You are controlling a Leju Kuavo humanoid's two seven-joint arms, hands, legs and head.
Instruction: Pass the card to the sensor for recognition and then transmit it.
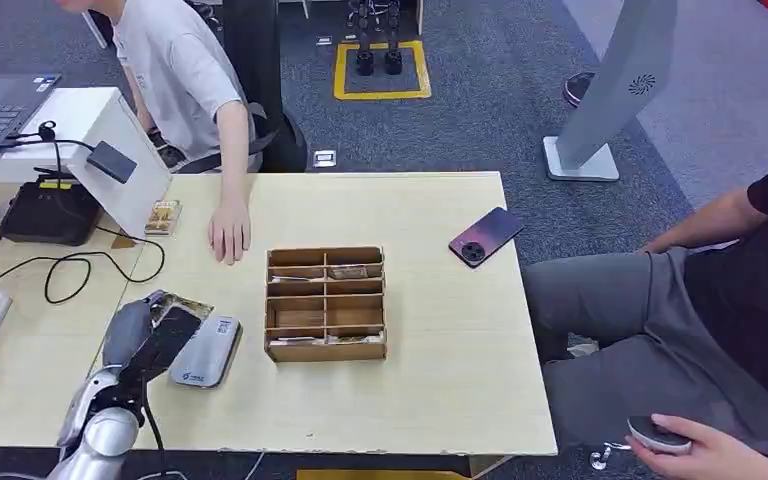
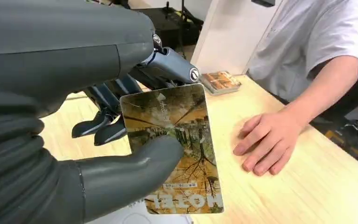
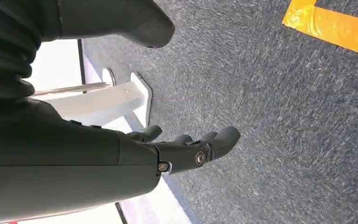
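Observation:
My left hand (image 1: 150,335) hovers over the near-left part of the table and pinches a brown-and-gold picture card (image 2: 172,144) between thumb and fingers. In the head view the card (image 1: 182,304) peeks out beyond the hand, just beside the grey sensor pad (image 1: 205,352) that lies flat on the table. My right hand (image 3: 186,149) hangs over the carpet, holding nothing, its fingers slightly curled and apart. A person's hand (image 1: 228,230) rests flat on the table beyond my left hand.
A cardboard divider box (image 1: 326,303) with several compartments stands mid-table. A small stack of cards (image 1: 162,216) lies at the far left by a white stand (image 1: 110,150). A phone (image 1: 486,236) lies at the far right. Cables (image 1: 70,270) loop at left. A second person sits at right.

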